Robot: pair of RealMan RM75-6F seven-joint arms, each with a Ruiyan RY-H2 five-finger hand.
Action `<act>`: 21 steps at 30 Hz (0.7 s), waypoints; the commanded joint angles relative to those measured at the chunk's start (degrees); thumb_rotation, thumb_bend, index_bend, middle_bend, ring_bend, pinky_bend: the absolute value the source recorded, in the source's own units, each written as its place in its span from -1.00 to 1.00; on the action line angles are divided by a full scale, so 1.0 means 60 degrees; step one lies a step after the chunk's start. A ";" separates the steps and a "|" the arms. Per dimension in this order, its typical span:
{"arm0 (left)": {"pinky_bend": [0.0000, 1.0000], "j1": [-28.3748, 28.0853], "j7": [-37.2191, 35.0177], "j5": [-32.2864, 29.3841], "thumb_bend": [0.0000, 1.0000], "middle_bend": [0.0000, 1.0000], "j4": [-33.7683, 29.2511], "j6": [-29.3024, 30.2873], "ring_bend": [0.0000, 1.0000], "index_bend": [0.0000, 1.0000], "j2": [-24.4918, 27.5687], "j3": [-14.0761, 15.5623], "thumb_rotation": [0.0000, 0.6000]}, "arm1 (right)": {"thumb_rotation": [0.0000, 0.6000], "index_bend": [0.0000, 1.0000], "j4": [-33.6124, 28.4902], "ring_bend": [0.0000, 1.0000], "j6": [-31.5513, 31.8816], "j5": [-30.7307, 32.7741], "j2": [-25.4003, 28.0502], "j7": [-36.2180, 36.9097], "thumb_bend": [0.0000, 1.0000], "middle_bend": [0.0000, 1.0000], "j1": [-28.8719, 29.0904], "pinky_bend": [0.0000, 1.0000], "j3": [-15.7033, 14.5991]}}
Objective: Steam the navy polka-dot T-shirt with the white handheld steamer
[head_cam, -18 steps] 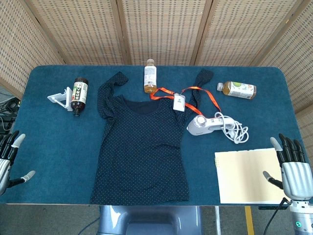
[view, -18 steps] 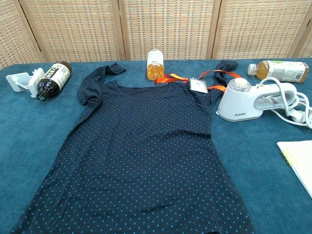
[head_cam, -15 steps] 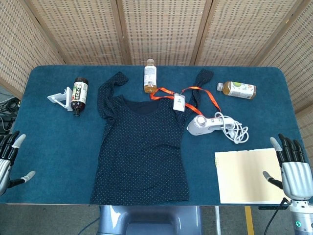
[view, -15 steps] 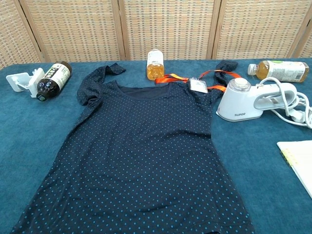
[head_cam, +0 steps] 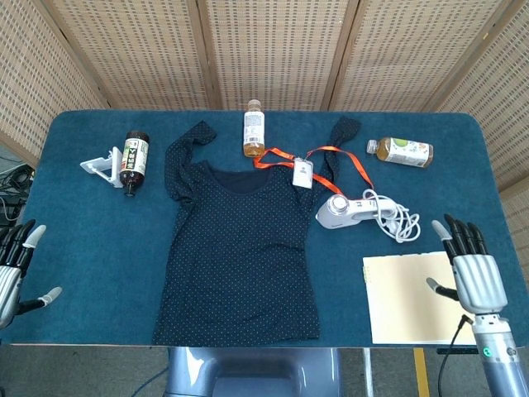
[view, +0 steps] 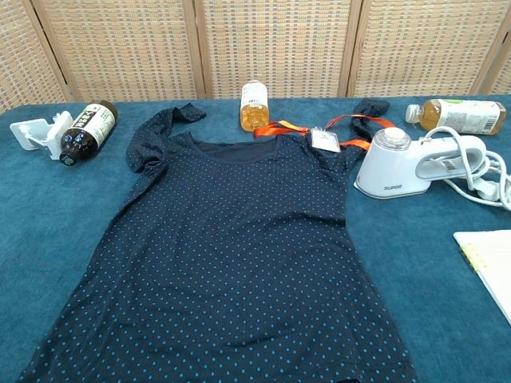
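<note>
- Two robot hands sit at the near edge of a blue-covered table (head_cam: 99, 240), one at each corner, both holding nothing.
- The right hand (head_cam: 473, 275) hovers over the near right corner with its fingers spread wide and pointing away from the robot, above the edge of a pale yellow notebook (head_cam: 412, 296).
- The left hand (head_cam: 15, 273) shows only partly at the left border of the head view, fingers apart and empty; the chest view shows neither hand.
- The white handheld steamer (head_cam: 347, 210) lies on its side ahead of the right hand and inward of it, toward the table's middle, near but not touching it.
- The steamer's long axis runs roughly crosswise: round head toward the shirt, handle toward the right hand's side, with a coiled white cord (head_cam: 400, 220) trailing off the handle end.
- The right hand is clearly the nearer one; the left hand is well apart from the steamer, across the shirt.
- The navy polka-dot T-shirt (head_cam: 240, 248) lies flat, neckline away from the robot, hem at the near edge, between the two hands; its right edge lies just beside the steamer head.
- An orange lanyard with a badge (head_cam: 304, 172) rests across the collar, which could get in the way of steaming.
- Three bottles lie beyond the shirt, well ahead of both hands.
</note>
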 commanded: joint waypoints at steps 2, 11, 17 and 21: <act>-1.00 -0.0086 0.0132 -0.0159 -1.00 -1.00 0.0023 -0.0138 -1.00 -1.00 -0.0082 -0.0094 1.00 | 1.00 -1.00 0.0735 -1.00 -0.1790 0.0627 -0.0424 -0.0009 -0.44 -1.00 0.1441 -1.00 0.0642; -1.00 -0.0287 0.0467 -0.0722 -1.00 -1.00 0.0041 -0.0664 -1.00 -1.00 -0.0243 -0.0258 1.00 | 1.00 -1.00 0.2503 -1.00 -0.3759 0.1465 -0.1772 -0.0847 -0.18 -1.00 0.3221 -1.00 0.1184; -1.00 -0.0350 0.0663 -0.0949 -1.00 -1.00 0.0041 -0.0800 -1.00 -1.00 -0.0327 -0.0336 1.00 | 1.00 -1.00 0.3976 -1.00 -0.4386 0.1732 -0.2775 -0.0888 -0.03 -1.00 0.3912 -1.00 0.1170; -1.00 -0.0379 0.0720 -0.1062 -1.00 -1.00 0.0001 -0.0868 -1.00 -1.00 -0.0337 -0.0371 1.00 | 1.00 -1.00 0.4494 -1.00 -0.4625 0.1753 -0.3183 -0.0810 -0.03 -1.00 0.4200 -1.00 0.1084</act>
